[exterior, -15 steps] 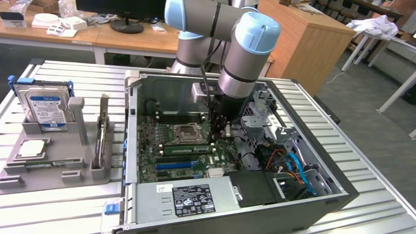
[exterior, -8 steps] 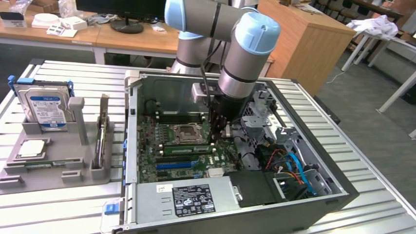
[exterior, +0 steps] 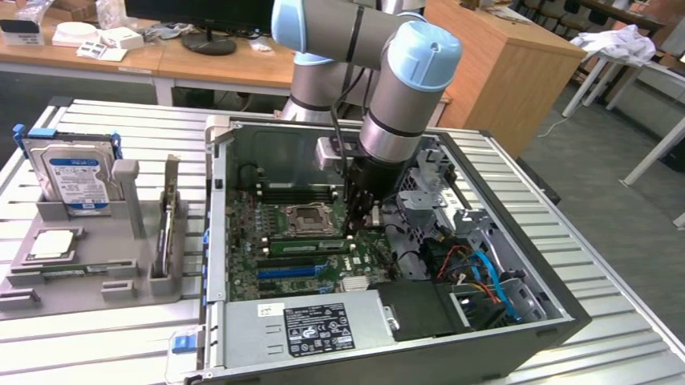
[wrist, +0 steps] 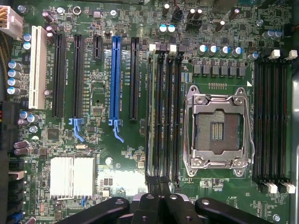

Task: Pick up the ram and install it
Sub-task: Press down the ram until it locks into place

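Your gripper [wrist: 159, 205] sits low over the motherboard [wrist: 117, 154], its fingers drawn together right above the bank of black slots beside the CPU socket [wrist: 218, 131]. The ram [wrist: 150, 112] stands edge-up in the outermost slot of that bank. Farther off, the hard drive [exterior: 75, 176] rests in its holder on the table [exterior: 107, 337].

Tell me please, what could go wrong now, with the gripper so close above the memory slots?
1. The shut gripper stands over one end of the ram. Pressure there might tilt the stick in its slot instead of seating it evenly.
2. The open CPU socket lies just beside these slots. A sideways slip could possibly touch its exposed contacts.
3. Loose cables lie near the arm inside the case and might snag.
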`<action>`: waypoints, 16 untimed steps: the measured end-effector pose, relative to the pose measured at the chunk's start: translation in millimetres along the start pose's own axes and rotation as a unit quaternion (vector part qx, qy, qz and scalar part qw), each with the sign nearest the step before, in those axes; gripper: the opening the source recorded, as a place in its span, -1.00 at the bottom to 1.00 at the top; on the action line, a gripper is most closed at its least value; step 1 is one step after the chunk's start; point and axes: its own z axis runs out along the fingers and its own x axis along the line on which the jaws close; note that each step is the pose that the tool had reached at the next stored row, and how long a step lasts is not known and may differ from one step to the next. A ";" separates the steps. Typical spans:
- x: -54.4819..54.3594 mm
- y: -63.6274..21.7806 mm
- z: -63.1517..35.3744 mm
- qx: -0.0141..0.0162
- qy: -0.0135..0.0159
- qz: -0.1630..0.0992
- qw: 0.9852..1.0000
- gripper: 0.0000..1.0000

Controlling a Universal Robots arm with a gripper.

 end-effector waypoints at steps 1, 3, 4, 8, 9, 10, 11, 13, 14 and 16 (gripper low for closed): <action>0.0 0.0 0.0 0.000 0.000 0.000 1.000 -0.79; 0.0 0.0 0.0 0.000 0.000 0.000 1.000 -0.79; 0.0 0.0 0.0 0.000 0.000 0.000 1.000 -0.79; 0.0 0.0 1.0 0.000 0.000 0.000 1.000 -0.79; 0.1 0.0 1.1 0.000 0.000 0.000 1.000 -0.79; 0.1 0.0 1.3 0.000 0.000 0.000 1.000 -0.79; 0.1 0.0 1.5 0.000 0.000 0.000 1.000 -0.79; 0.1 -0.1 2.1 0.000 0.000 0.000 1.000 -0.79; 0.1 -0.1 2.3 0.000 0.000 0.000 1.000 -0.79; 0.1 -0.1 2.6 0.000 0.000 0.000 1.000 -0.79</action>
